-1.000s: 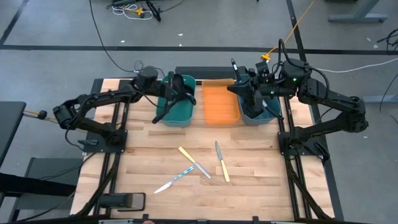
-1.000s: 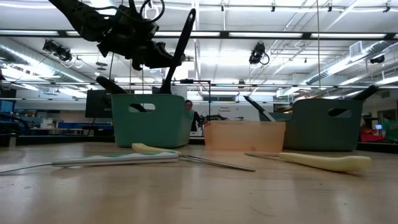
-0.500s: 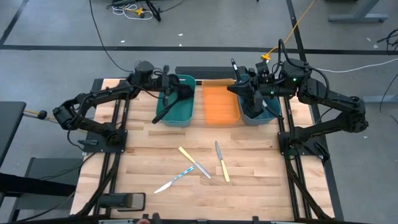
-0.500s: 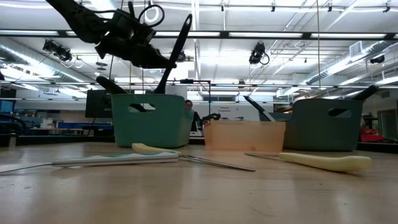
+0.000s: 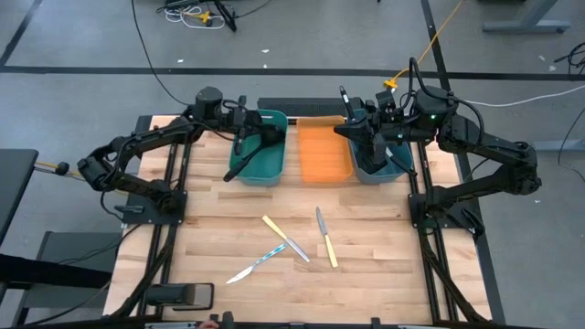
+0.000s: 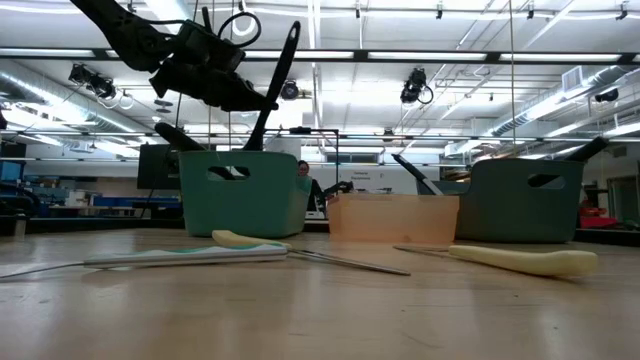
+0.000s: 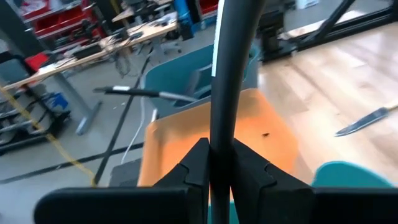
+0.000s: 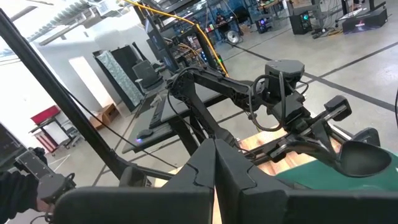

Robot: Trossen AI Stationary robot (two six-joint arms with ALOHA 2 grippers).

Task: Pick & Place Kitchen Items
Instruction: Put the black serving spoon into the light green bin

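While clamped, left gripper [image 5: 249,134] holds what seems a ladle [image 5: 245,155].

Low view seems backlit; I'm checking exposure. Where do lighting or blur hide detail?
Low view: ceiling lights silhouette the left gripper and its ladle; the near tabletop is soft. Left wrist view: the handle is dark. High view: evenly lit.
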